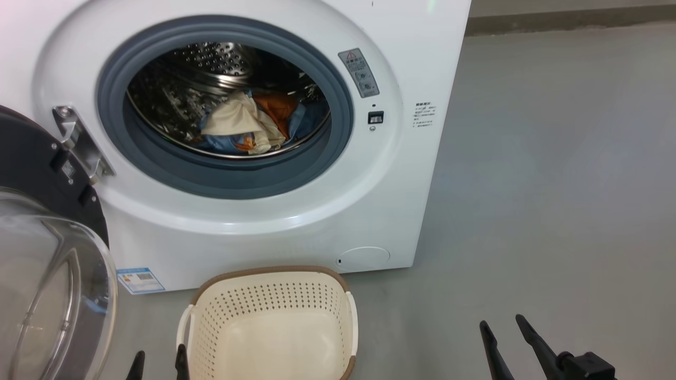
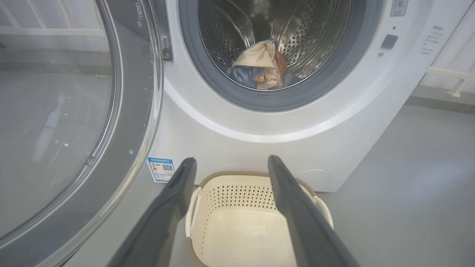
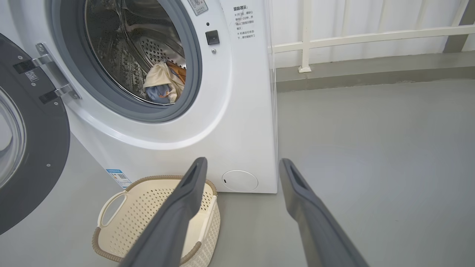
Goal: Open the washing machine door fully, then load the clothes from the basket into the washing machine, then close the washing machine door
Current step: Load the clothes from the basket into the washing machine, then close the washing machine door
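The clothes (image 1: 248, 126) were heaped low in the drum of the washing machine (image 1: 296, 221), whose mouth was faced toward the robot, and the washing machine door (image 1: 37, 169) was swung wide on its left-side hinge. The basket (image 1: 274, 272) was set upright on the floor just before the machine, handles to left and right. A blue energy sticker (image 1: 140, 279) and a grey warning label (image 1: 359, 72) were printed too small to be read, while the left gripper (image 1: 158, 364) and right gripper (image 1: 501, 323) were spread wide, nothing being gripped.
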`<state>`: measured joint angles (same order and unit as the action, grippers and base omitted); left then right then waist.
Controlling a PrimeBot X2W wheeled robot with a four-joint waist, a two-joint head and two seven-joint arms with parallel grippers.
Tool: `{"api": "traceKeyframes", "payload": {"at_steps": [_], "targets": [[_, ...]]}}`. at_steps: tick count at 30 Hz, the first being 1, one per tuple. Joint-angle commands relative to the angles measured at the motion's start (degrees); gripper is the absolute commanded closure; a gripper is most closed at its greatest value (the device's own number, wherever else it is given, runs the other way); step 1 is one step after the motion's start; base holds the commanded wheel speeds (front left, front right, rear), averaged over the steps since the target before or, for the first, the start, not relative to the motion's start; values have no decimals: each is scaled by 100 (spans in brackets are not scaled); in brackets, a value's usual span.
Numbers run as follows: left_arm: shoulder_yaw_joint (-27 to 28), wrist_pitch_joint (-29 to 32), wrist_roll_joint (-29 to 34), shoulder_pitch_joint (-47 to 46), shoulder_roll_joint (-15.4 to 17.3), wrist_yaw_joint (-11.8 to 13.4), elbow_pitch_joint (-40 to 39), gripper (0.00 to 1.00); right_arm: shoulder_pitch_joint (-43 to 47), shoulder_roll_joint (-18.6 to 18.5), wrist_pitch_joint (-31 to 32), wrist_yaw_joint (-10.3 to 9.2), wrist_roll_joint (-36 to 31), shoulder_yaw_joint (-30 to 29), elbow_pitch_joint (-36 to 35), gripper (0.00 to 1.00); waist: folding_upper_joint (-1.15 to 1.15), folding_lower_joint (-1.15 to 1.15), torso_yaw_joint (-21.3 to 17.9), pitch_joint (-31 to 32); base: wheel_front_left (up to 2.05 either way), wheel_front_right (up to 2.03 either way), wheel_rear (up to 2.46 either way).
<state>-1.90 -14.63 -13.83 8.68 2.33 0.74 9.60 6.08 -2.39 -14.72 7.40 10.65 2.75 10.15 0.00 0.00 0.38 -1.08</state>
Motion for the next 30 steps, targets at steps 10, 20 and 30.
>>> {"api": "traceKeyframes", "payload": {"at_steps": [10, 20, 30], "targets": [[226, -37, 28, 89, 55, -22, -268, 0, 65, -49, -28, 9, -24, -42, -210, 0, 0, 0, 9, 131, 0, 0, 0], [317, -37, 13, 183, 55, -8, -363, 0, 64, -49, -28, 9, -30, -25, -211, 0, 0, 0, -56, 189, 0, 0, 0], [308, -37, -23, 187, 55, 9, -376, 0, 35, -49, -28, 9, -51, 1, -202, 0, 0, 0, -113, 202, 0, 0, 0]]}}
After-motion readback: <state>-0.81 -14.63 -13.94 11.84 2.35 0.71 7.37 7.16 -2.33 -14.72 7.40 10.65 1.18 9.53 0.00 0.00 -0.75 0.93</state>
